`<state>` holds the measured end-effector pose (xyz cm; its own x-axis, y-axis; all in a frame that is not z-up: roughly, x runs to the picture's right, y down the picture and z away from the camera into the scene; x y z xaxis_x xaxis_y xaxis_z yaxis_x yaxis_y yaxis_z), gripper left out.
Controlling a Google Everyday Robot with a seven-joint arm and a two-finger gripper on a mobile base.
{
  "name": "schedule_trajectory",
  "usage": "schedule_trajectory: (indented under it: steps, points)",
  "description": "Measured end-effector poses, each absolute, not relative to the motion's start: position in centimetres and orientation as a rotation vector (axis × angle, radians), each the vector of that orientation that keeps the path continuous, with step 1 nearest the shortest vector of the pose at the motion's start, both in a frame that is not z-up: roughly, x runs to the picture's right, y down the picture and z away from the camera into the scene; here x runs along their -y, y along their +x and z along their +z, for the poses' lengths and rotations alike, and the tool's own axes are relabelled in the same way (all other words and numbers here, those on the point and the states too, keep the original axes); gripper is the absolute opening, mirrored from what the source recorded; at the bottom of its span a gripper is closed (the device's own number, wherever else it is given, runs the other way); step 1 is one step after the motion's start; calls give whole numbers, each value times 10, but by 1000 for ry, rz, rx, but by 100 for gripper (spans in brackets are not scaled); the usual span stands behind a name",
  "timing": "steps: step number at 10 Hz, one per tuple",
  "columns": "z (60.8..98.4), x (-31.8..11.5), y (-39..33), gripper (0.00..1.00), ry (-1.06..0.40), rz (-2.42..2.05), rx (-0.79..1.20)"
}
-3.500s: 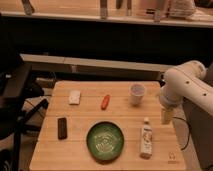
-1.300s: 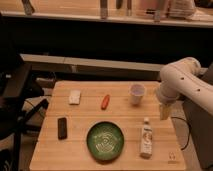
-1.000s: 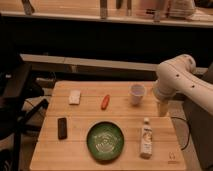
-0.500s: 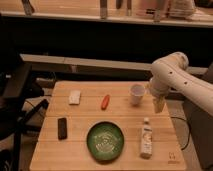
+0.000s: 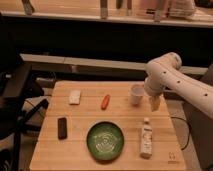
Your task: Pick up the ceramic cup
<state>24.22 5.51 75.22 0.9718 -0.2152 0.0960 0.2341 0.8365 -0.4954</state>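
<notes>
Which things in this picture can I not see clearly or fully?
- Camera view, ceramic cup: its inside is too small to judge.
- Camera view, bottle: label text too blurred to read.
- Camera view, gripper, open, beside the cup: its arm is cut off by the picture's right edge.

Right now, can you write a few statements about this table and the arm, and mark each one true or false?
1. The ceramic cup stands upright, to the right of the red item. True.
2. The gripper holds the cup. False: it hangs just right of the cup, jaws open and empty.
3. The white bottle sits inside the green plate. False: it is on the table, right of the plate.
4. The black object lies near the table's left side. True.
</notes>
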Motion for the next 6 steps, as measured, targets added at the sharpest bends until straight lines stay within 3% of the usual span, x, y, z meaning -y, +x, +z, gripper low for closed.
schedule_trajectory:
  steps: [6]
  points:
    - [779,-58,226,80,-523,-309,83]
